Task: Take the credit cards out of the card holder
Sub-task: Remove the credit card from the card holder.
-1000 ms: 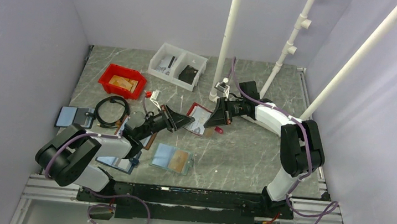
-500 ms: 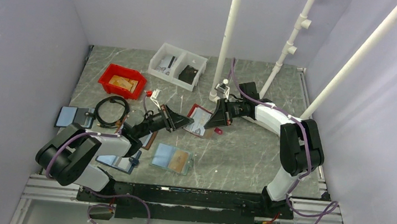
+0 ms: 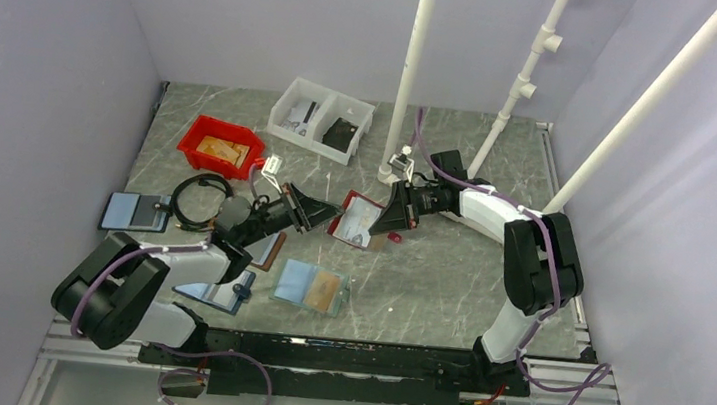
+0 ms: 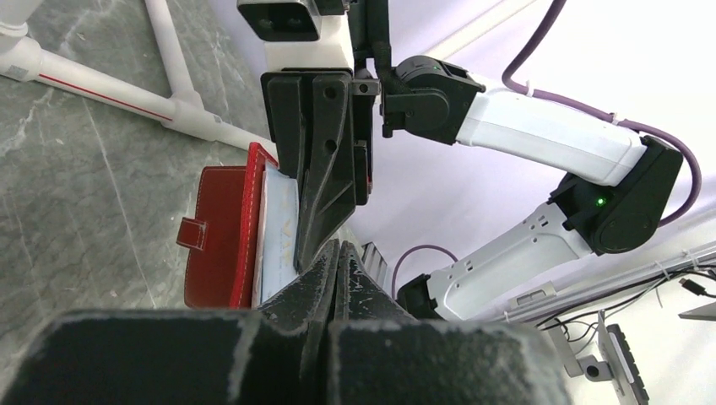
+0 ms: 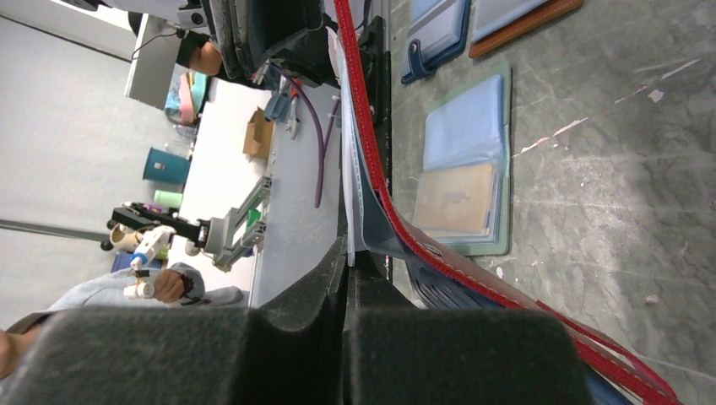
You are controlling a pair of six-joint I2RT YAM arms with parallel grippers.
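Card holder (image 3: 357,218) open, pale card (image 4: 279,228) inside | right gripper (image 5: 348,253) clamps its edge | left gripper (image 4: 335,253) jaws closed beside it

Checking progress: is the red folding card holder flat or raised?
Raised: the red folding card holder stands tilted on edge, clamped by the right pincer.
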